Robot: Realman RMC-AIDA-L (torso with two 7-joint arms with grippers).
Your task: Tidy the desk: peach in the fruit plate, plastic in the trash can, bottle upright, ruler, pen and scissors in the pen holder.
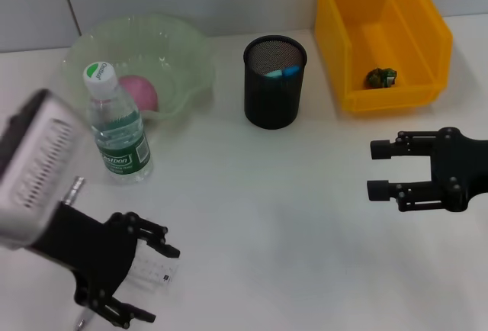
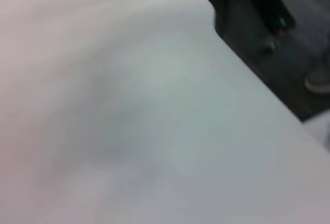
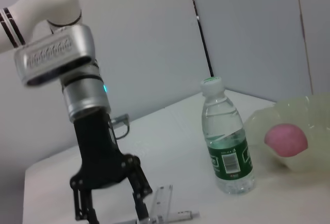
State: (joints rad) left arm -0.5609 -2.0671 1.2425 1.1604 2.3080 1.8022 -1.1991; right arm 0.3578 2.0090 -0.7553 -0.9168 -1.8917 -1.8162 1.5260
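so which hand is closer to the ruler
Left. The left hand is right at the clear ruler at the desk's near left edge, fingers open above it. The right hand hovers far across, near the yellow bin.

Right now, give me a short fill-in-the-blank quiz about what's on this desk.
1. The peach lies in the green ____.
2. The water bottle stands ____.
3. The crumpled plastic sits in the ____ bin.
4. The left tool is at the clear ____.

Missing words: plate; upright; yellow; ruler
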